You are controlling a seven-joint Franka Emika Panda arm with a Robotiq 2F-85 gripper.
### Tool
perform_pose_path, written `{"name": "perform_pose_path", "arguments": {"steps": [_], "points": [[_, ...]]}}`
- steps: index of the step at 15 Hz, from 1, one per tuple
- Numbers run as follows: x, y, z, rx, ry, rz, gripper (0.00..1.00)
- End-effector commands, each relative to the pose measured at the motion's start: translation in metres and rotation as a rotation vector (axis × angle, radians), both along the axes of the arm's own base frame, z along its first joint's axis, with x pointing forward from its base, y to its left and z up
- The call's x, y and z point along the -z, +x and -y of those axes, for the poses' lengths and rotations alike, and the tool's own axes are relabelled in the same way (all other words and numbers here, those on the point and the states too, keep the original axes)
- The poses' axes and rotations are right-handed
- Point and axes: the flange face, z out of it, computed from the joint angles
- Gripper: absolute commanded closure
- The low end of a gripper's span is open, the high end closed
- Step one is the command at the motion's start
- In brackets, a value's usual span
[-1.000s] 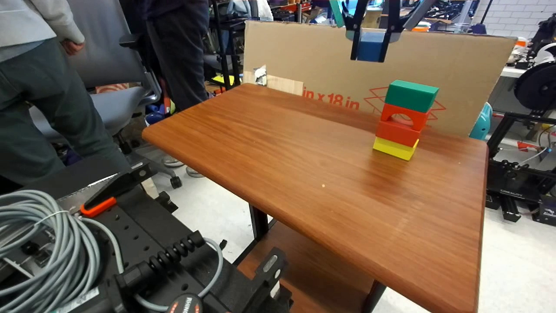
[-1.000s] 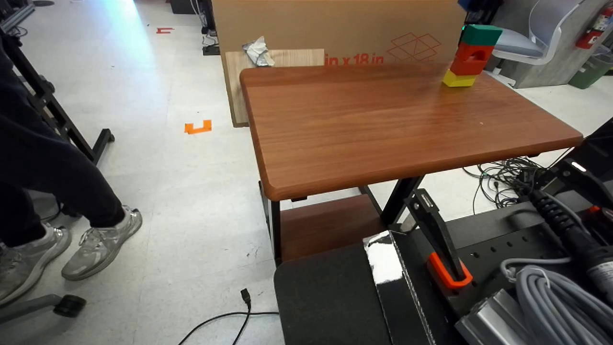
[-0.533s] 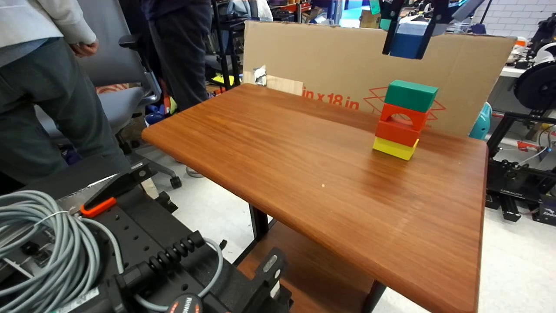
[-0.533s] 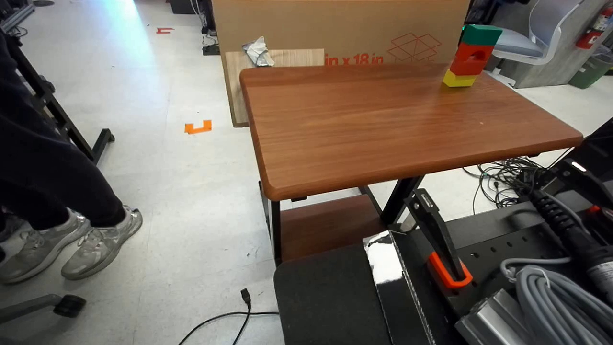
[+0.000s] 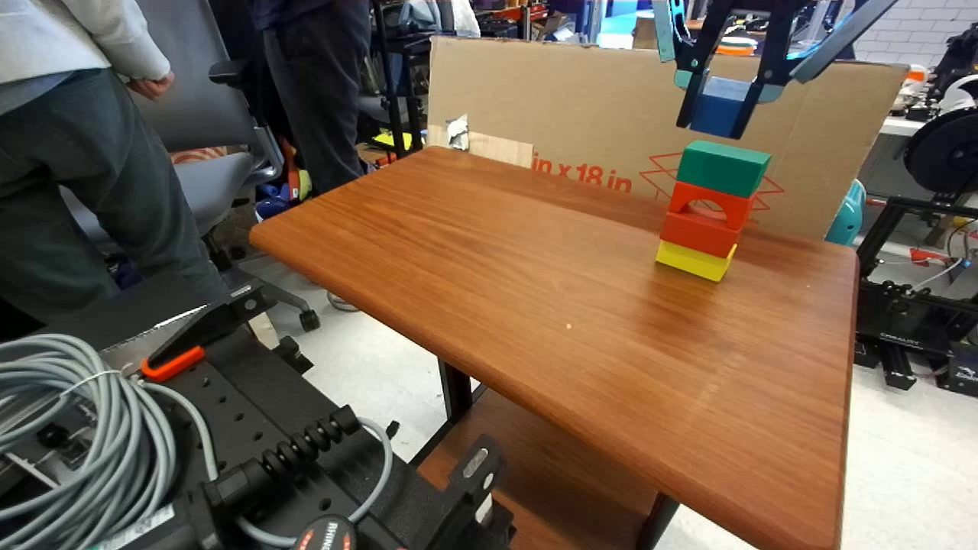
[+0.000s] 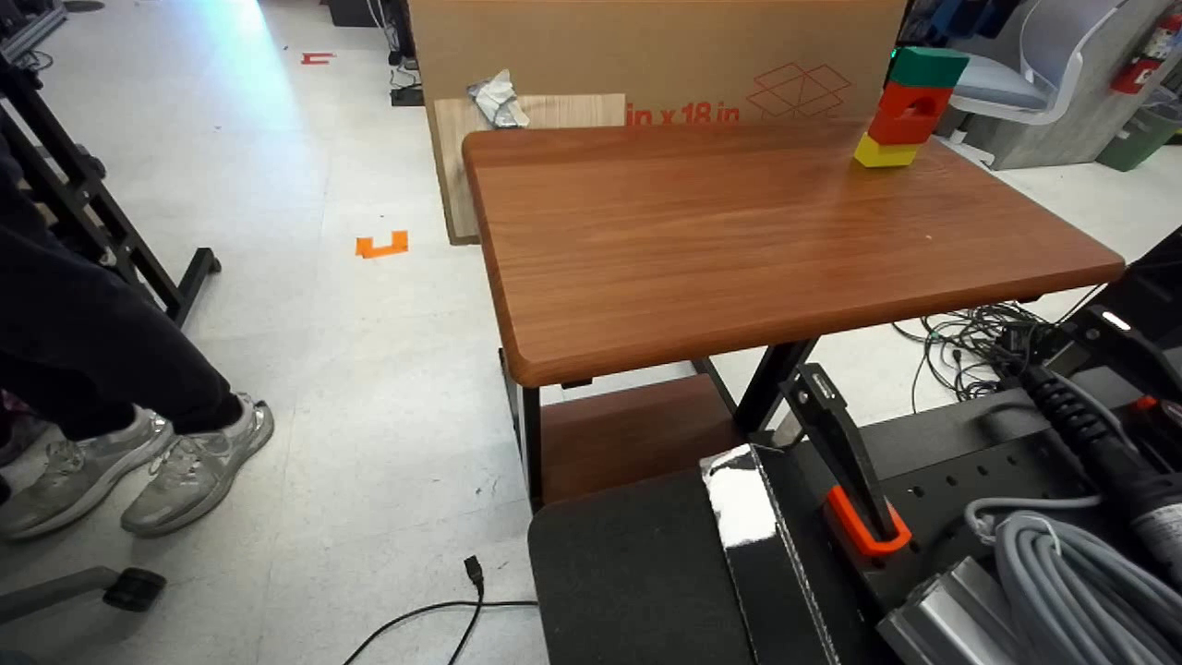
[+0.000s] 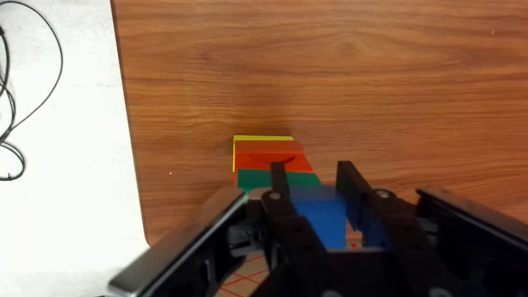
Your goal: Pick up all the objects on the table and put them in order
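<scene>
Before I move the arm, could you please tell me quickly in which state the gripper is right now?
Gripper: closed, holding the blue block between its fingers.

landmark: table (image 5: 489,252) | on table, toward far edge, right of middle in both exterior views: block stack (image 5: 699,231) | above table level, near stack's top: gripper (image 5: 710,130), held block (image 5: 717,111) between its jaws | behind table: cardboard box (image 5: 565,99) | between table and box: panel (image 6: 572,109) | low under table: shelf (image 6: 637,434) | left of table, in an exterior view: chair (image 5: 200,107)
</scene>
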Motion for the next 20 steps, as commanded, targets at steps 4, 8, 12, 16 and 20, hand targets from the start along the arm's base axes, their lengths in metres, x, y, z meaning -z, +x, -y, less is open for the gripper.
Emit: {"name": "perform_pose_path", "arguments": {"steps": [4, 8, 12, 16, 20], "points": [[0.003, 0.024, 0.009, 0.086, -0.003, -0.040, 0.91], [0.000, 0.025, 0.008, 0.113, -0.014, -0.059, 0.91], [0.000, 0.026, 0.007, 0.158, -0.033, -0.095, 0.91], [0.005, 0.027, 0.008, 0.194, -0.038, -0.129, 0.91], [0.008, 0.031, 0.009, 0.220, -0.036, -0.154, 0.91]]}}
